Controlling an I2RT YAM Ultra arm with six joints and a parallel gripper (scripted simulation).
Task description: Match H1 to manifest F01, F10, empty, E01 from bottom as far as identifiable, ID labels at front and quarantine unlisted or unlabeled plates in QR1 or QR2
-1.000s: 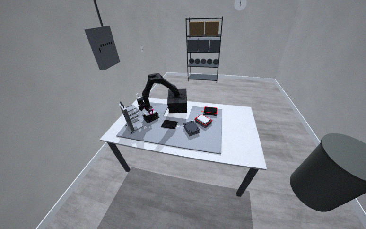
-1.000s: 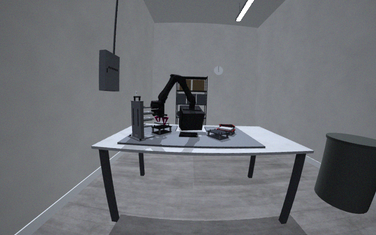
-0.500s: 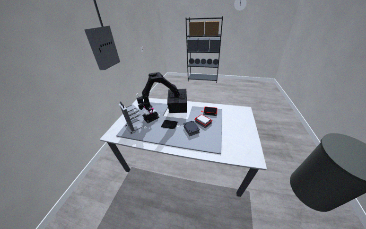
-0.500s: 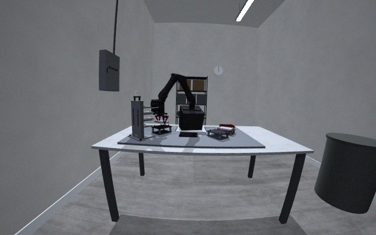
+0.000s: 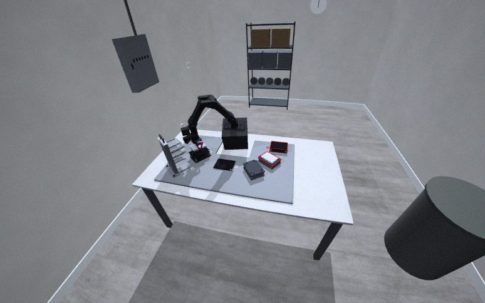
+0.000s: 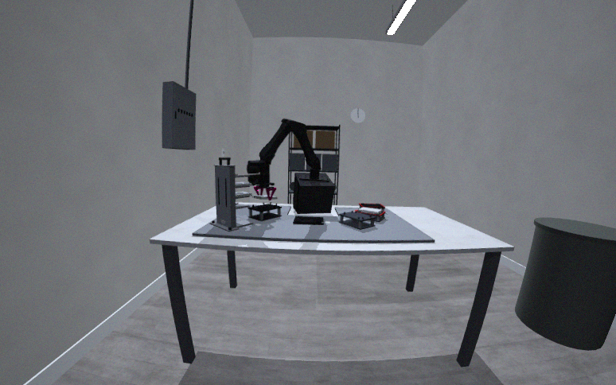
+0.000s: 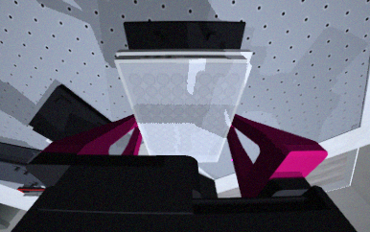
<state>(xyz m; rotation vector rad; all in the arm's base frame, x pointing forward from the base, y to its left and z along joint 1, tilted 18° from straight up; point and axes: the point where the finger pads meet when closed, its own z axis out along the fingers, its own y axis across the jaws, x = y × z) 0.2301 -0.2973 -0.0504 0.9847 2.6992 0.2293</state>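
Observation:
My gripper (image 7: 184, 116) has magenta fingers on the two sides of a clear well plate (image 7: 184, 103). It holds the plate flat, a little above the black landing nest (image 7: 184, 34). In the top and exterior views the gripper (image 5: 197, 144) (image 6: 264, 192) hangs just right of the plate hotel H1 (image 5: 171, 156) (image 6: 225, 195), over that nest (image 5: 198, 154) (image 6: 264, 210). The hotel's shelves point toward the arm, and pale plates show on some of them (image 6: 243, 195). No label is readable in any view.
A red-framed nest (image 5: 269, 158) holds a white plate; a second red-framed nest (image 5: 278, 145) behind it looks dark. A raised black nest (image 5: 254, 168) and a flat black pad (image 5: 224, 164) lie mid-mat. The arm's black base box (image 5: 234, 134) stands behind.

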